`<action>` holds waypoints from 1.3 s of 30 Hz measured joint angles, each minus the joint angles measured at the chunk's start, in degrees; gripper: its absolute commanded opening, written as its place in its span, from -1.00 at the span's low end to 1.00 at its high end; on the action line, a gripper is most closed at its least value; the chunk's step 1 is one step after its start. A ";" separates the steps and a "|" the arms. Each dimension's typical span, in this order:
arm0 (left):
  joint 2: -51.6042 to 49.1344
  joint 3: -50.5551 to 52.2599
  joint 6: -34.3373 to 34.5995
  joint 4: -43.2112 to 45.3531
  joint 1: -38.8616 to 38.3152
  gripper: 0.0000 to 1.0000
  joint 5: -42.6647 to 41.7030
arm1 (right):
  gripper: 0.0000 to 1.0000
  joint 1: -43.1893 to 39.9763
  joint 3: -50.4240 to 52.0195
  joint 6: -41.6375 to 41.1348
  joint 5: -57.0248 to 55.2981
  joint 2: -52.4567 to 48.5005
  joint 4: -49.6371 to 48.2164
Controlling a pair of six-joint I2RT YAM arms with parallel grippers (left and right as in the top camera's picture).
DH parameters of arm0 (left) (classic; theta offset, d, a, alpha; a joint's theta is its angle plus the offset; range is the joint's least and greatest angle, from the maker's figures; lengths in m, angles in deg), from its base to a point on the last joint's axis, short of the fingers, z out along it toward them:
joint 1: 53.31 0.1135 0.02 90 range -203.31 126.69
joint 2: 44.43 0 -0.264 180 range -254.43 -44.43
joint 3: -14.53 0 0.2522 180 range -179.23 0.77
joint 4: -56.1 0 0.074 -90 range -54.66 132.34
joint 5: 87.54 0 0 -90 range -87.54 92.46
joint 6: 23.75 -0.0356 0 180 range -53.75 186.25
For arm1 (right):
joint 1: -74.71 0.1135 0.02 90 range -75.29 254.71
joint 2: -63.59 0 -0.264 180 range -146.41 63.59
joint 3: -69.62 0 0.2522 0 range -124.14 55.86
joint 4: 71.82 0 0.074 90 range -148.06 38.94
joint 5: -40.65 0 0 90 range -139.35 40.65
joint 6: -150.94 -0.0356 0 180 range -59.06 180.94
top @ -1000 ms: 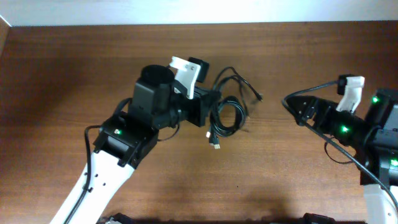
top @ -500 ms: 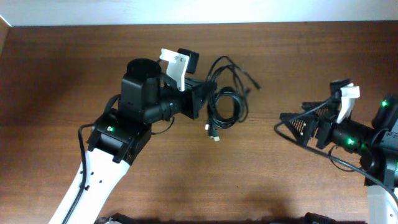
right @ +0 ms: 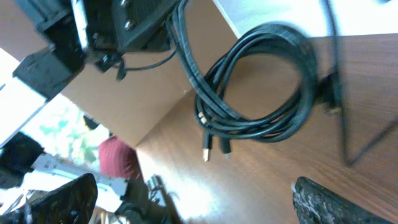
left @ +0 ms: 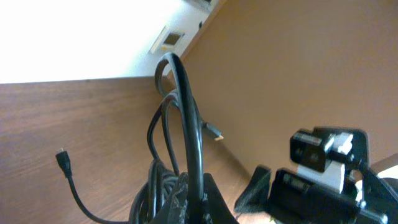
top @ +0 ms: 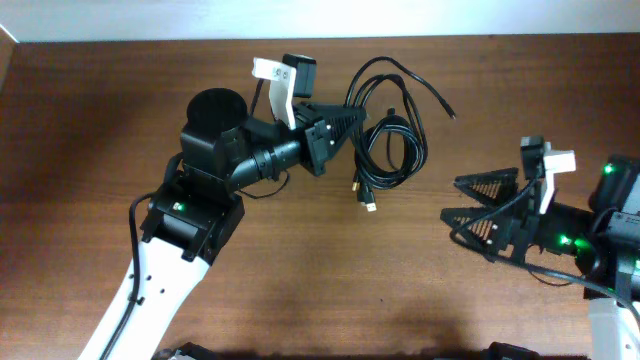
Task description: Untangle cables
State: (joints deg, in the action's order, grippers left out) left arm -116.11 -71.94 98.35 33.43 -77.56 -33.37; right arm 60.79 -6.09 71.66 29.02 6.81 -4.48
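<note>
The cables (top: 392,150) are thin black cords bunched in loose loops at the table's back centre, with plug ends (top: 366,200) hanging toward the front. One loose end (top: 447,110) trails off to the right. My left gripper (top: 338,124) is shut on a strand at the left of the bundle. In the left wrist view that strand (left: 189,124) rises straight up out of the closed jaws (left: 198,200). My right gripper (top: 452,198) stands open to the right of the cables, apart from them, pointing at them. The right wrist view shows the coil (right: 261,93) ahead of the open fingers (right: 62,199).
The wooden table (top: 300,280) runs to a pale wall (top: 100,20) at the back. The left arm (top: 190,220) crosses the left half of the table. The right arm (top: 590,240) sits at the right edge.
My left gripper has moved up with the cables, carrying the bundle that way. My right gripper has risen and moved toward the front and now faces the bundle, jaws still wide.
</note>
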 measured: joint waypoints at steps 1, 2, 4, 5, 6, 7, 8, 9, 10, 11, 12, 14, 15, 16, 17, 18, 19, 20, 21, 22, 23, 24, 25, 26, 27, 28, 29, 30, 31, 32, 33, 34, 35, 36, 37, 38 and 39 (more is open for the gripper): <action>0.00 0.00 1.14 0.87 0.00 -1.00 0.04 | 0.98 1.29 0.00 0.00 0.07 0.00 -0.13; 0.00 0.00 2.05 1.27 0.00 -1.00 0.07 | 0.99 2.49 0.00 0.07 0.02 -0.02 -0.46; 0.00 0.00 4.17 1.42 0.00 -1.00 0.04 | 0.98 4.70 0.00 0.07 -0.59 -0.07 -0.94; 0.00 0.00 4.83 1.44 0.00 -1.00 0.00 | 0.98 5.51 0.00 0.09 -1.09 -0.17 -0.94; 0.00 0.00 5.51 1.44 0.00 -1.00 -0.07 | 0.98 6.10 0.00 0.15 -1.49 -0.39 -0.94; 0.00 0.00 6.25 1.44 0.00 -1.00 -0.26 | 0.98 6.49 0.00 0.20 -1.92 -0.76 -0.94; 0.00 0.00 6.82 1.46 -0.09 -1.00 -0.48 | 0.99 6.51 0.00 0.22 -2.34 -1.25 -1.16; 0.00 0.00 7.02 1.53 -0.17 -1.00 -0.68 | 0.98 6.51 0.00 0.24 -2.58 -1.73 -1.40; 0.00 0.00 7.41 1.77 -0.37 -1.00 -0.83 | 0.98 6.51 0.00 0.22 -2.84 -2.25 -1.55; -0.02 0.00 8.02 2.25 -0.68 -1.00 -0.85 | 0.98 6.51 0.00 0.22 -3.08 -2.80 -1.66; -0.02 0.00 8.41 2.78 -1.09 -1.00 -0.90 | 0.98 6.51 0.00 0.22 -3.32 -3.37 -1.75; -0.02 0.00 9.35 4.50 -2.36 -1.00 -1.14 | 0.99 6.51 0.00 0.22 -3.54 -4.76 -1.75; -0.02 0.00 9.55 4.72 -2.89 -1.00 -1.27 | 0.98 6.51 0.00 0.22 -3.54 -5.79 -1.77; -0.02 0.00 9.64 4.87 -3.80 -1.00 -1.31 | 0.99 6.51 0.00 0.26 -3.54 -6.29 -1.88; -0.02 0.00 9.79 4.87 -4.46 -1.00 -1.31 | 0.98 6.51 0.00 0.24 -3.52 -6.93 -2.23; -0.02 0.00 9.79 4.87 -5.35 -1.00 -1.29 | 0.98 6.51 0.00 0.24 -3.50 -7.63 -2.99; -0.02 0.00 9.81 4.92 -6.10 -1.00 -1.29 | 0.98 6.51 0.00 0.22 -3.28 -8.26 -4.00; -0.02 0.00 9.81 4.90 -6.93 -1.00 -1.29 | 0.98 6.51 0.02 0.20 -2.99 -8.61 -4.68; -0.02 0.00 9.81 4.90 -7.54 -1.00 -1.31 | 0.98 6.51 0.02 0.13 -2.32 -8.94 -6.03; -0.02 0.00 9.81 4.92 -7.96 -1.00 -1.29 | 0.98 6.51 0.02 0.24 -1.36 -9.22 -7.54; -0.02 0.00 9.81 4.92 -8.24 -1.00 -1.29 | 0.98 6.51 0.02 0.15 -0.79 -9.33 -8.20; -0.02 0.00 9.81 4.90 -8.52 -1.00 -1.29 | 0.98 6.51 0.02 0.22 -0.07 -9.49 -8.79; -0.02 0.00 9.81 4.90 -8.70 -1.00 -1.29 | 1.00 6.51 0.02 0.15 0.33 -9.51 -8.96; -0.02 0.00 9.81 4.90 -8.81 -1.00 -1.29 | 0.83 6.51 0.02 0.20 0.79 -9.55 -9.29; -0.02 0.00 9.81 4.90 -9.03 -1.00 -1.27 | 0.55 6.51 0.02 0.20 0.98 -9.55 -9.55; -0.02 0.00 9.81 4.87 -9.53 -1.00 -1.29 | 0.18 6.51 0.02 0.26 1.27 -9.55 -9.81; -0.02 0.00 9.81 4.87 -9.84 -1.00 -1.27 | -0.09 6.51 0.02 -0.09 1.55 -9.57 -9.92; -0.02 -0.02 9.84 4.50 -10.03 -1.00 -1.25 | -0.27 6.51 0.02 0.24 1.75 -9.57 -9.99; -0.02 -0.02 9.86 3.76 -10.14 -1.00 -1.16 | -0.48 6.51 0.02 0.15 2.10 -9.57 -9.97; 0.00 -0.02 10.01 2.56 -10.14 -1.00 -0.59 | -0.69 6.51 0.02 0.02 2.43 -9.57 -9.88; -0.02 -0.02 10.05 1.55 -10.14 -1.00 0.02 | -0.85 6.51 0.02 -0.20 2.80 -9.57 -9.90; -0.02 -0.02 10.16 0.33 -10.14 -1.00 0.98 | -0.92 6.51 0.02 -0.17 3.02 -9.57 -10.01; -0.02 -0.02 10.21 -0.79 -10.14 -1.00 1.95 | -0.92 6.51 0.02 -0.11 3.32 -9.60 -9.90; -0.02 -0.02 10.23 -2.05 -10.14 -0.93 3.41 | -0.92 6.51 0.02 0.11 3.48 -9.62 -9.97; 0.00 -0.02 10.45 -3.85 -10.14 -0.80 5.05 | -0.92 6.51 0.02 0.04 3.45 -9.64 -9.97; 0.00 -0.02 10.49 -4.66 -10.14 -0.54 6.27 | -0.93 6.51 0.02 0.04 3.45 -9.68 -9.94; 0.00 -0.02 10.56 -5.55 -10.16 -0.20 7.28 | -0.92 6.51 0.02 0.11 3.43 -9.73 -9.99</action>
State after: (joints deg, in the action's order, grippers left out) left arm -116.11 -71.96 108.90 27.88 -87.73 -26.10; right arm 67.31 -6.07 71.77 32.45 -2.91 -14.46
